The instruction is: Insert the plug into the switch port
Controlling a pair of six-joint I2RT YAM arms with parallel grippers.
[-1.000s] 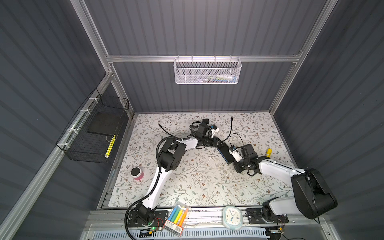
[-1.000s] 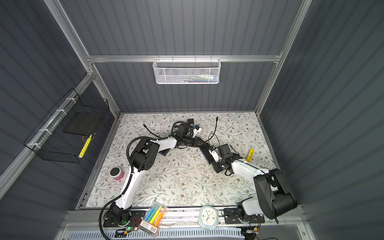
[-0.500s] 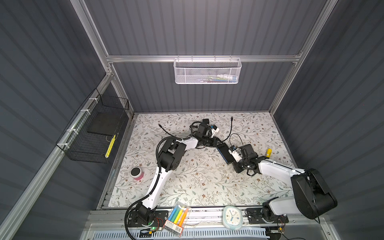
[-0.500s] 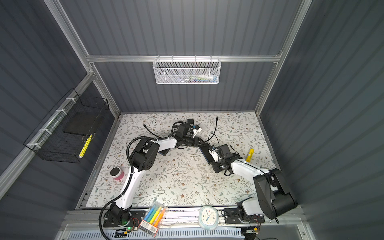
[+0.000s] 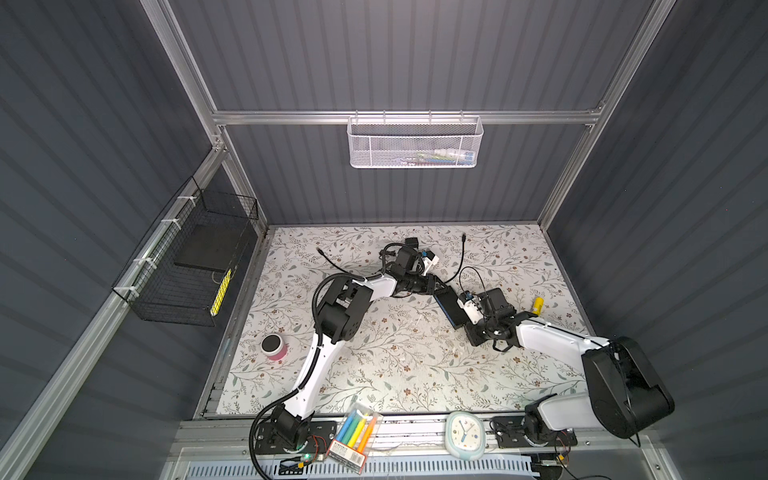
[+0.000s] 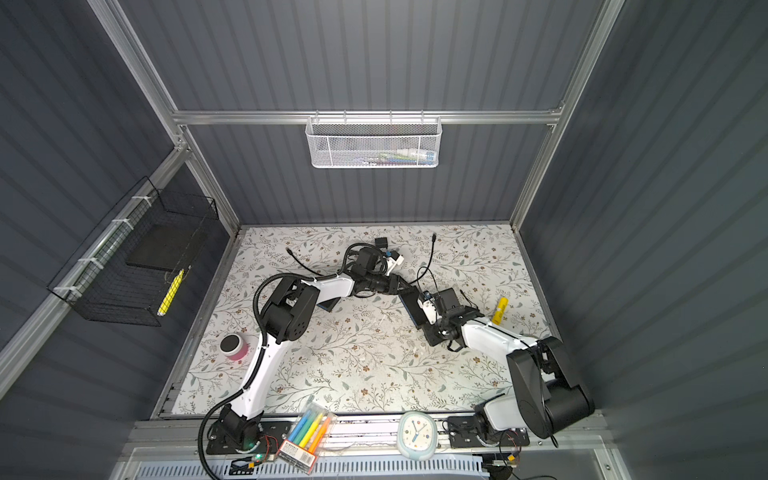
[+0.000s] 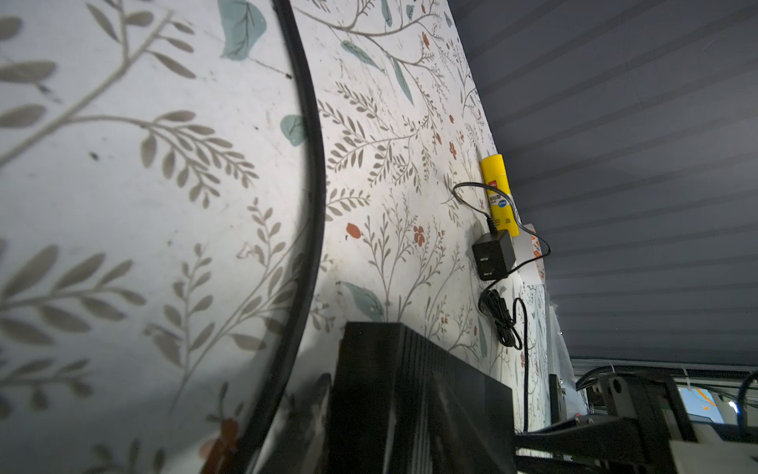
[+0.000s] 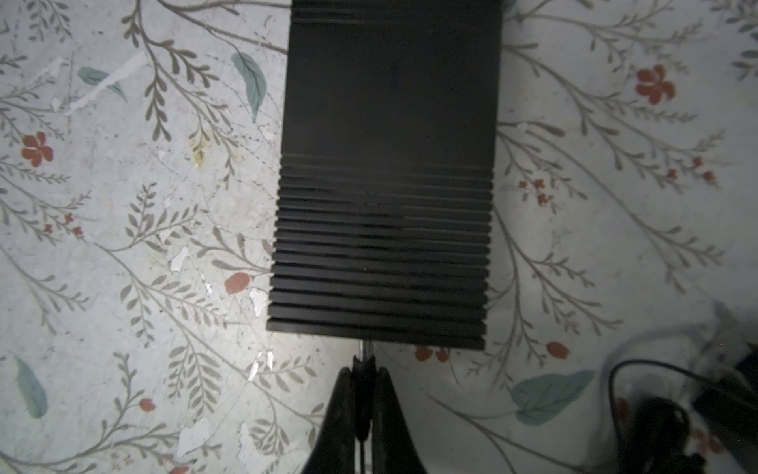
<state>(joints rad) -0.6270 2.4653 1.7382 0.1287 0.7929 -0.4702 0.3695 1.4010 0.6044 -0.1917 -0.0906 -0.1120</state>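
plug [image 8: 364,362] tip at switch [image 8: 385,184] edge

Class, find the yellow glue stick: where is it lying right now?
In a top view the yellow glue stick lies on the floral table's right side, just beyond the right arm.

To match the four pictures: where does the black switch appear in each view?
In a top view: the switch mid-table, between the two arm tips.
In a top view: the switch, same spot.
Left wrist: close foreground, yellow glue stick beyond.
Right wrist: large, just ahead of the right claw pinching the plug.
Shared landmark: the floral table cover.
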